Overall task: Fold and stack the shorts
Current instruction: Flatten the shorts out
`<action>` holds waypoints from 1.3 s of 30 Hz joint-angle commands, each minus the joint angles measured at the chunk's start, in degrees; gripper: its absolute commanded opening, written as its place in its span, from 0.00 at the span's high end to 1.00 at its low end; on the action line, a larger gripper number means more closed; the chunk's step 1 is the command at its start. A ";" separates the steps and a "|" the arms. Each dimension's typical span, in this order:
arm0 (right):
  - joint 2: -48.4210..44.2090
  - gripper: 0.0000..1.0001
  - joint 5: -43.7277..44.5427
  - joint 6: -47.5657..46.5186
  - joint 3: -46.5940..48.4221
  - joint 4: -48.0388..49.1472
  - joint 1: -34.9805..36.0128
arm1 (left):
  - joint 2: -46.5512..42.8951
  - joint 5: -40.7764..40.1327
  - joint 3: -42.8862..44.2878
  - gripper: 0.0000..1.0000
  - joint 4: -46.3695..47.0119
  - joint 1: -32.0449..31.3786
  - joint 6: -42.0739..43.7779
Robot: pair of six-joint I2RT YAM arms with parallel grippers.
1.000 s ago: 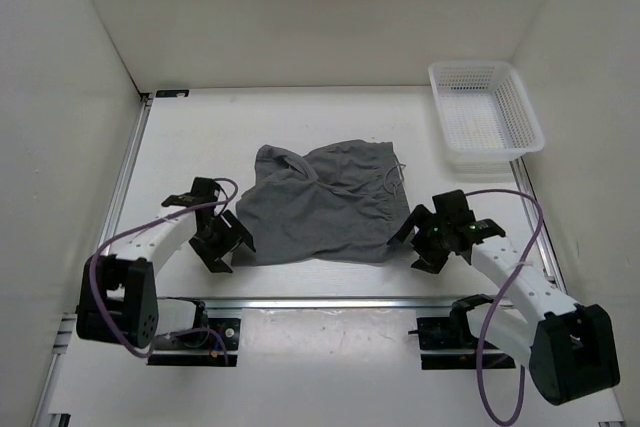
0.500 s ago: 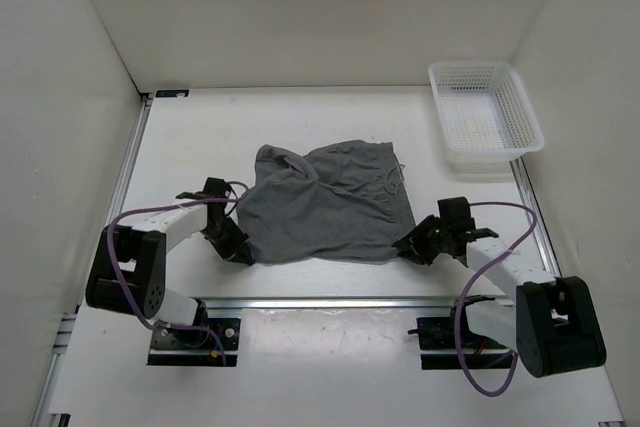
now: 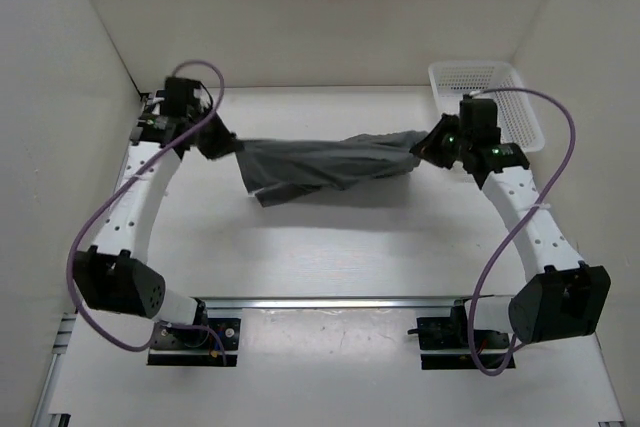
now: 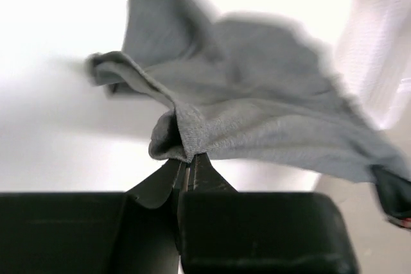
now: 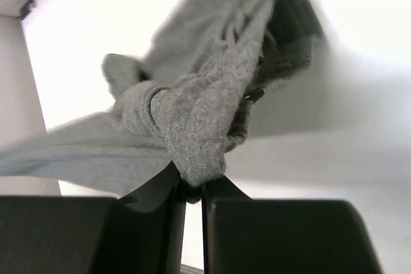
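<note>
The grey shorts (image 3: 325, 162) hang stretched between both grippers above the far half of the table, with a fold sagging down at the left. My left gripper (image 3: 222, 145) is shut on the shorts' left corner; in the left wrist view the cloth (image 4: 257, 107) bunches at the closed fingertips (image 4: 191, 158). At the right end of the cloth, my right gripper (image 3: 428, 150) is shut on a wad of the fabric. The right wrist view shows that wad (image 5: 192, 126) pinched between the fingertips (image 5: 191, 187).
A white mesh basket (image 3: 490, 112) stands at the far right corner, just behind the right arm's wrist. White walls close in the table on three sides. Metal rails run along the left, right and near edges.
Both grippers closed on the near corners of the flat shorts, then lifted and carried them toward the far side. The shorts now hang stretched in the air.
</note>
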 commanded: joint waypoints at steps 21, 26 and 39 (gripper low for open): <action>-23.61 1.00 -4.73 -26.38 44.07 -32.28 3.73 | -23.11 -16.50 53.37 0.90 -18.80 4.60 6.68; -22.91 1.00 -5.43 -25.25 52.43 -35.28 3.73 | -21.17 -18.35 64.13 0.90 -18.90 2.76 7.29; -8.09 1.00 0.72 -21.47 11.77 -16.14 3.73 | -10.04 -15.99 21.95 0.90 -2.12 3.28 8.43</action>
